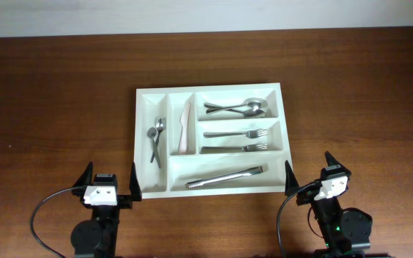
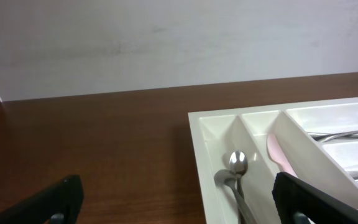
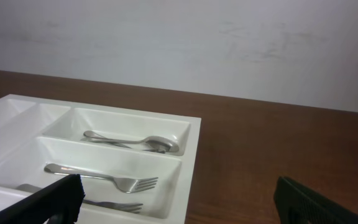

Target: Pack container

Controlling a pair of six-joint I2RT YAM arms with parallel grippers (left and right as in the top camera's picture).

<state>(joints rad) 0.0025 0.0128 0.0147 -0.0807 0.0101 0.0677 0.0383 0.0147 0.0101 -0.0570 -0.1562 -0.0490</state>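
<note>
A dark wooden desk (image 1: pixel 49 107) before a pale wall carries a white cutlery tray (image 1: pixel 206 89) at its centre, just ahead of both arms; the left end effector (image 1: pixel 111 179) and right end effector (image 1: pixel 309 173) stand spread wide, empty; the tray's long near compartment holds tongs (image 1: pixel 224 177); right-hand compartments hold two forks (image 1: pixel 235 134) and large spoons (image 1: pixel 235 108); the left slots hold a pink knife (image 1: pixel 185 129) and two small spoons (image 1: pixel 155 140).

Dark wooden table (image 1: pixel 56 93), white cutlery tray (image 1: pixel 210 185) lying flat on it (roughly centred)
</note>
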